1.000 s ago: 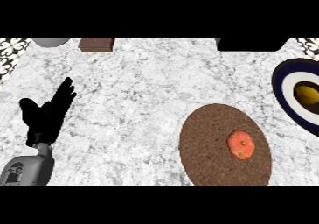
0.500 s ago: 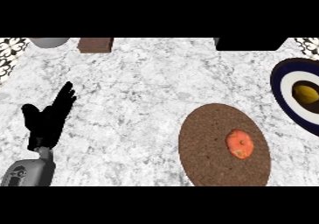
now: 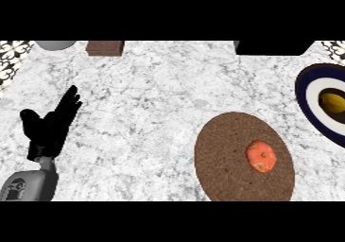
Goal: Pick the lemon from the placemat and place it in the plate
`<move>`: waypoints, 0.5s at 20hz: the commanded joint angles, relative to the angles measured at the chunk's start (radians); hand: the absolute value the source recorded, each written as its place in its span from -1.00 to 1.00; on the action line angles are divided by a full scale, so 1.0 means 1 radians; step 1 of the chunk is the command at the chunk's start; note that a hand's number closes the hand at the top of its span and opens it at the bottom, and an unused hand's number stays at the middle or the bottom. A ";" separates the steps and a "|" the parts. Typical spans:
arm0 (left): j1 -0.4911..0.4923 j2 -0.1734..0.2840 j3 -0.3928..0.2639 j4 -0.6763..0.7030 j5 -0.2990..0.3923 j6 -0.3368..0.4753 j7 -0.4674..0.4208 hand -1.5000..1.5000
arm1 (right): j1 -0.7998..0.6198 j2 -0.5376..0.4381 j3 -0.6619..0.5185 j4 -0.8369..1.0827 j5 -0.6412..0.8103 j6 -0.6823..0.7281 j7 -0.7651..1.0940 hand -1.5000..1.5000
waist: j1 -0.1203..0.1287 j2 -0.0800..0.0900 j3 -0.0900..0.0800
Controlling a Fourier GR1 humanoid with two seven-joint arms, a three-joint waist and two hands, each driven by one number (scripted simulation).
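Note:
A yellow lemon (image 3: 333,101) lies in the middle of the dark blue and white plate (image 3: 307,101) at the right edge. An orange-red round fruit (image 3: 261,156) sits on the brown round placemat (image 3: 224,165) at the lower right. My left hand (image 3: 49,125) stands open at the left, fingers straight and pointing up and away, far from the placemat and holding nothing. My right hand shows nowhere.
Along the counter's far edge are a grey bowl (image 3: 55,45), a brown block (image 3: 105,47) and a black box (image 3: 272,47). Patterned tiles (image 3: 7,61) border the marble top at the far left.
The left hand has wavered slightly in place. The lemon, the orange fruit, the placemat and the plate stay where they were.

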State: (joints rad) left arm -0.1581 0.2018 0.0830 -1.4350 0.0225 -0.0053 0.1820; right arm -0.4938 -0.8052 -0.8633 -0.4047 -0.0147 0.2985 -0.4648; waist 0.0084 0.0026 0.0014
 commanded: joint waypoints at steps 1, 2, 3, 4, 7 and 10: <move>-0.034 0.016 0.032 0.058 0.018 -0.030 -0.021 0.00 | 0.046 0.016 0.029 0.045 -0.007 -0.002 -0.096 -1.00 | -0.001 0.002 0.000; 0.010 -0.002 0.004 0.040 -0.010 -0.022 -0.065 0.00 | 0.045 -0.046 0.003 0.086 -0.028 0.023 -0.080 -1.00 | 0.002 0.002 0.001; -0.066 0.013 0.043 0.116 0.006 -0.020 -0.055 0.00 | 0.019 -0.020 0.029 0.087 -0.017 -0.018 -0.077 -1.00 | 0.001 0.003 0.000; -0.011 -0.002 0.016 -0.008 0.001 -0.002 -0.005 0.00 | 0.076 -0.042 0.010 0.106 -0.024 0.016 -0.129 -1.00 | 0.004 0.002 0.001; -0.027 0.013 0.028 0.030 0.004 -0.024 -0.004 0.00 | 0.074 -0.069 0.038 0.125 -0.024 0.024 -0.119 -1.00 | 0.003 0.002 0.001; -0.029 -0.029 -0.001 0.039 -0.030 0.016 -0.028 0.00 | 0.083 -0.120 0.037 0.163 -0.025 0.046 -0.108 -1.00 | 0.004 0.004 0.002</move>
State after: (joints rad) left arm -0.1829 0.1949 0.0952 -1.4031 0.0137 -0.0107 0.1668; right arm -0.4303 -0.8684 -0.8325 -0.2804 -0.0344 0.3141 -0.5770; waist 0.0127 0.0054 0.0028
